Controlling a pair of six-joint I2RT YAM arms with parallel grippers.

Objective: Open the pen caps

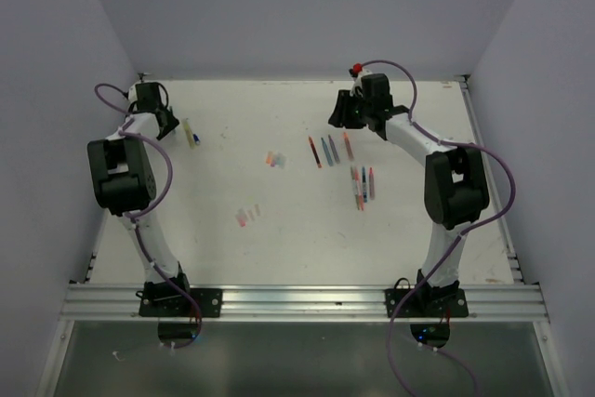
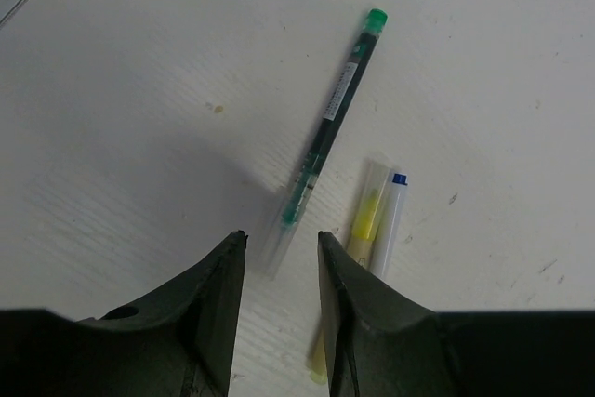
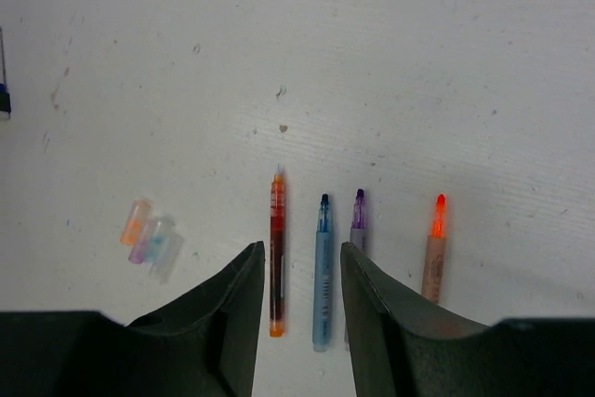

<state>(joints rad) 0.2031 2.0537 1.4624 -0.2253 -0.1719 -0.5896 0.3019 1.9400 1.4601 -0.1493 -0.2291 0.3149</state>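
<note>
pen caps: one clear cap (image 2: 277,250) sits on the tip of the green pen (image 2: 339,104), at the far left of the table. the loose caps (image 3: 149,234) mid-table are already off.
cap versus jaws: the capped end points straight into the mouth of the left gripper (image 2: 282,241). it lies on the table right at the fingertips and is not pinched yet.
long axis: the green pen slants away from the jaws, far and to the right in the left wrist view.
left jaws: parted with a narrow gap, holding nothing.
right jaws: the right gripper (image 3: 302,248) is parted and empty, hovering over the red pen (image 3: 276,258) and blue pen (image 3: 322,276), both with bare tips.
nearer arm: the left, easily. the right is well apart, over on the right side.
in the way: a yellow highlighter (image 2: 368,216) and a white pen (image 2: 390,220) with a blue tip lie just beside the right-hand finger. they could get nudged, i'd judge.
</note>
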